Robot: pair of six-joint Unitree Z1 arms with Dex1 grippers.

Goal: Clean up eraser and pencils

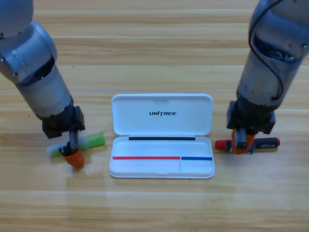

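Left arm came in from upper-left corner, forearm angled down and inward; left gripper (72, 155) pointed down at the pale pen w/ green end (82, 143), which lay on the worktop (154, 208) just left of the white case (161, 140). Orange fingers (73, 159) sat over the pen's near side, about mid-length; contact looked likely, but could not tell if fingers were spread or clenched on it.

Right arm came in from upper-right corner, forearm nearly vertical; right gripper (241, 145) pointed straight down above the red-and-black marker (247, 143), which lay flat, approx. horizontal, just right of the case, red cap toward the case. Its fingers were above the marker near mid-length; grip state could not be told, gap hidden by the gripper body.

Case lay open between the two arms, lid up toward the far side, tray toward the near side.
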